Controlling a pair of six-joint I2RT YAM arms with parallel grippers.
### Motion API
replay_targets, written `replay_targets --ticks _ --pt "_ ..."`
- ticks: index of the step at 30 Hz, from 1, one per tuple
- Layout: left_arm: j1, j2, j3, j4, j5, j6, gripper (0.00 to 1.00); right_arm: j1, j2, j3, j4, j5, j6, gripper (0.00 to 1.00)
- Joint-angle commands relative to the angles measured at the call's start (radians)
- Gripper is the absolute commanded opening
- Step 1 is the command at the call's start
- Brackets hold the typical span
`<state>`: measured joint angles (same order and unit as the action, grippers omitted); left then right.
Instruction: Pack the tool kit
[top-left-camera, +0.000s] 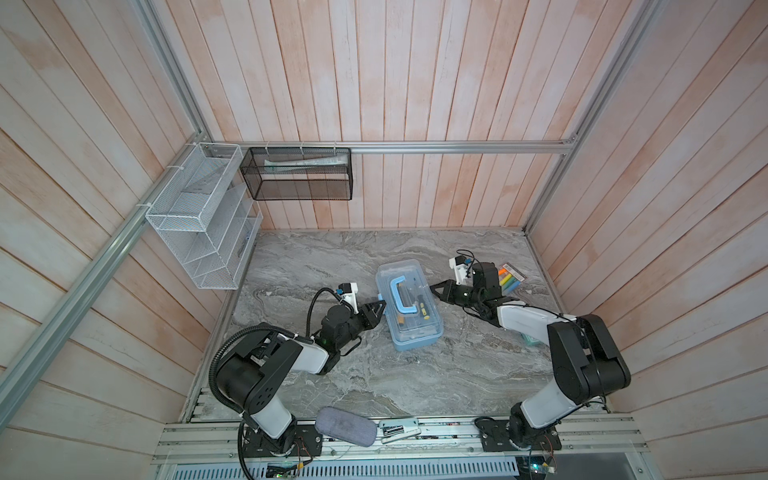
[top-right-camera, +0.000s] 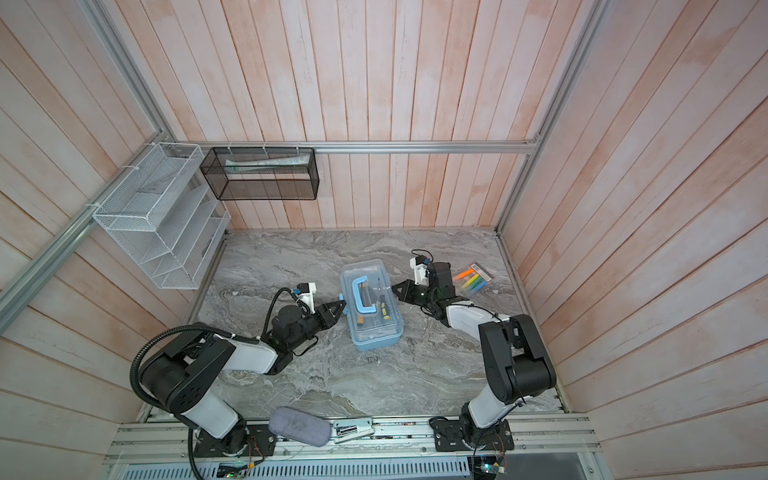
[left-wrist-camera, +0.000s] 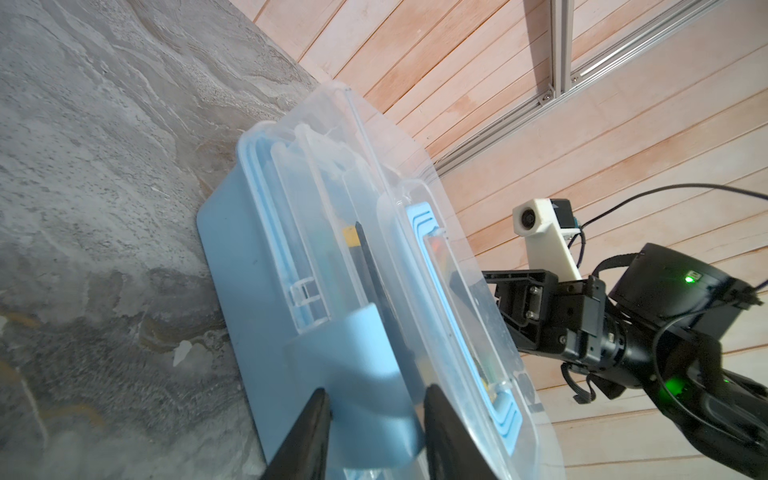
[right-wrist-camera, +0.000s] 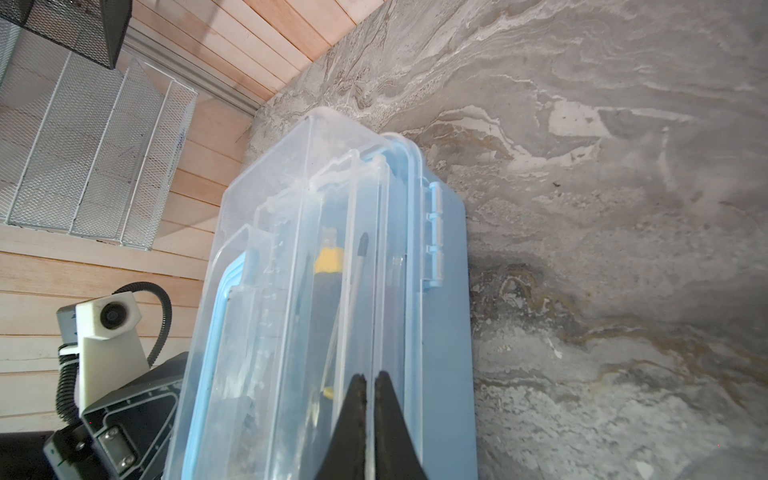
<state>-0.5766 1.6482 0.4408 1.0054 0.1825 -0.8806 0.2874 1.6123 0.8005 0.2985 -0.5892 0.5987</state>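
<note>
The tool kit (top-left-camera: 415, 332) (top-right-camera: 376, 334), a light-blue box with its clear lid down and blue handle (top-left-camera: 401, 296) on top, lies mid-table. Yellow-and-black tools (right-wrist-camera: 328, 270) show through the lid. My left gripper (top-left-camera: 380, 304) (top-right-camera: 343, 305) is at the box's left side. In the left wrist view its jaws (left-wrist-camera: 376, 390) close on the blue latch (left-wrist-camera: 357, 374), which fills the gap between them. My right gripper (top-left-camera: 432, 287) (top-right-camera: 394, 286) is shut, its tips (right-wrist-camera: 370, 376) against the lid's right side, near the hinges (right-wrist-camera: 434, 237).
A pack of coloured markers (top-left-camera: 511, 279) lies behind my right arm. A grey fabric pouch (top-left-camera: 345, 426) and a small white device (top-left-camera: 399, 430) sit at the front edge. A white wire rack (top-left-camera: 203, 224) and a black mesh basket (top-left-camera: 299, 174) hang at the back left.
</note>
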Motion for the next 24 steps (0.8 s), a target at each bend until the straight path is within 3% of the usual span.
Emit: replay_targets --ticks 1,5,24 --pt "-0.001 0.019 -0.012 0.035 0.011 0.0 0.39 0.021 0.022 0.0 -0.005 -0.052 -0.011 0.08" --pt "0.002 0.03 -0.008 0.047 0.026 -0.011 0.44 0.021 0.025 0.001 -0.005 -0.053 -0.013 0.08" --pt "0.024 0.022 -0.007 0.075 0.059 -0.044 0.44 0.021 0.039 0.006 -0.005 -0.06 -0.014 0.07"
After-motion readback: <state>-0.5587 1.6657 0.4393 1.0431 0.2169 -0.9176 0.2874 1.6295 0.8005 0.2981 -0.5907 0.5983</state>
